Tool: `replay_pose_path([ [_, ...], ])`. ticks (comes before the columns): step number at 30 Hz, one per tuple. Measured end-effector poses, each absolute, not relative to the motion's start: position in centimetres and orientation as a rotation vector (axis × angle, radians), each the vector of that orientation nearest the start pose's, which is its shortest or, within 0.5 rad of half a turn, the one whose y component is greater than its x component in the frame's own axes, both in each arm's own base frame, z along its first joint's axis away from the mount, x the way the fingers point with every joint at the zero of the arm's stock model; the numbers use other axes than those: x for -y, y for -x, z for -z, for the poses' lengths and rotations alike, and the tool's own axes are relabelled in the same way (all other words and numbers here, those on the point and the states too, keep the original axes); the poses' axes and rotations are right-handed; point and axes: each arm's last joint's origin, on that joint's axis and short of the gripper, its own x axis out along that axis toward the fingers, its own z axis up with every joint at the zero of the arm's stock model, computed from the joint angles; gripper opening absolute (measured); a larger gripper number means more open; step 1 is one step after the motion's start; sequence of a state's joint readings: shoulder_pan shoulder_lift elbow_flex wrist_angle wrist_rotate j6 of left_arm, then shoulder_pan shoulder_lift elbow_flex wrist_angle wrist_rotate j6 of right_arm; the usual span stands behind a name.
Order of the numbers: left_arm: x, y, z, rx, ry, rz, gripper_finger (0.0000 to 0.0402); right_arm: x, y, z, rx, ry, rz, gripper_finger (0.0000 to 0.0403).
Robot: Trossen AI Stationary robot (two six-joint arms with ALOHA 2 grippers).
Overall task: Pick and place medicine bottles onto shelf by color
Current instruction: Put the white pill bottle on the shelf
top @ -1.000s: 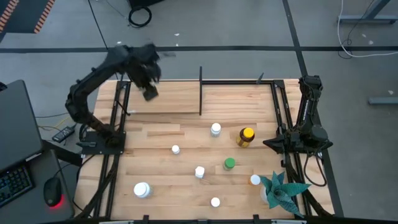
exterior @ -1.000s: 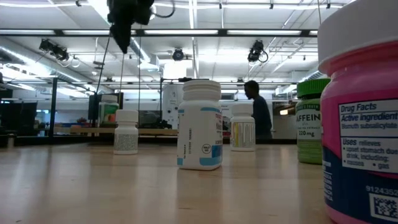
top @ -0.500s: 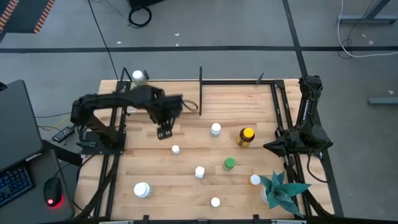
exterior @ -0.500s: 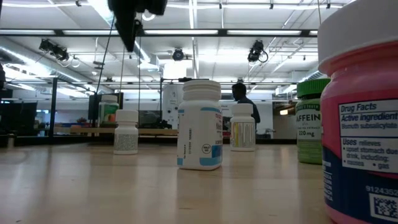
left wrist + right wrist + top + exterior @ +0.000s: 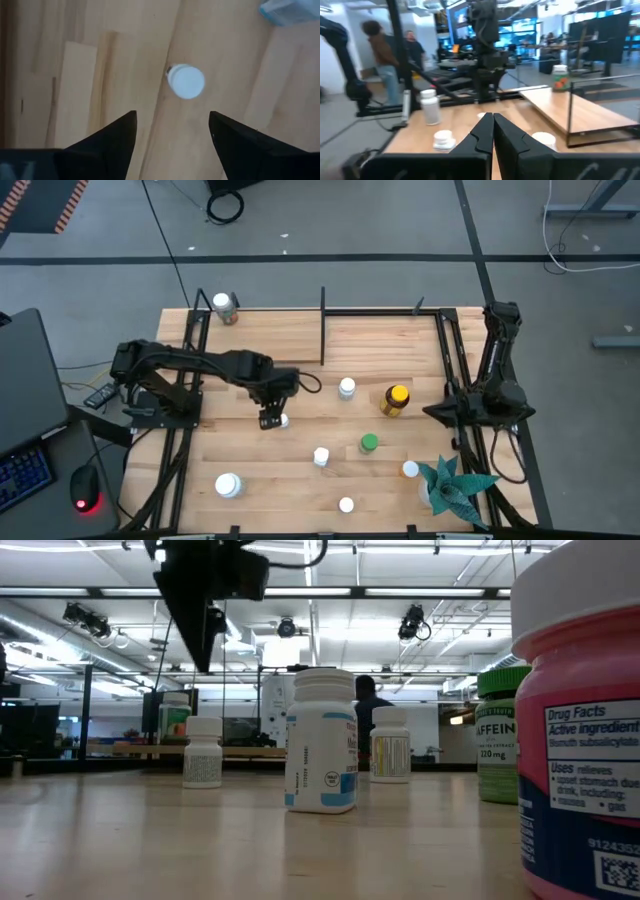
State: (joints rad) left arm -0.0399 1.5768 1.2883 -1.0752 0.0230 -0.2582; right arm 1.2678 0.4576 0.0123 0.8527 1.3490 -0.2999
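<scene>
Bottle (image 5: 185, 81), small, white-capped, upright on worktop (image 5: 300, 480) left of centre: directly beneath left pincer (image 5: 268, 418), below its part-open, empty fingers, long axis vertical; right pincer (image 5: 493, 122) closed, empty, parked well apart at right edge.
</scene>
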Motion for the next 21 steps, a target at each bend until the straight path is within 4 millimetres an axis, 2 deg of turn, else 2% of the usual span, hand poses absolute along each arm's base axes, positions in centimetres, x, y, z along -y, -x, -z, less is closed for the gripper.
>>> replay_pose_path([
  [6, 1.3, -29.6, -24.4, -1.311, 0.225, -0.128, 0.0283, -8.0, -6.2, -19.5, 0.076, -0.158, 0.226, 0.0052],
  [11, 1.3, -30.0, -24.5, -1.274, 0.228, -0.121, 0.03, -7.8, -6.7, -19.5, 0.094, -0.188, 0.248, 0.0128],
  [16, 1.8, -30.6, -23.4, -1.308, 0.216, -0.112, 0.031, -7.4, -7.5, -20.2, 0.118, -0.195, 0.295, 0.0211],
  [21, 2.3, -31.1, -22.2, -1.344, 0.21, -0.111, 0.0315, -7.3, -8.2, -20.4, 0.12, -0.165, 0.352, 0.0262],
])
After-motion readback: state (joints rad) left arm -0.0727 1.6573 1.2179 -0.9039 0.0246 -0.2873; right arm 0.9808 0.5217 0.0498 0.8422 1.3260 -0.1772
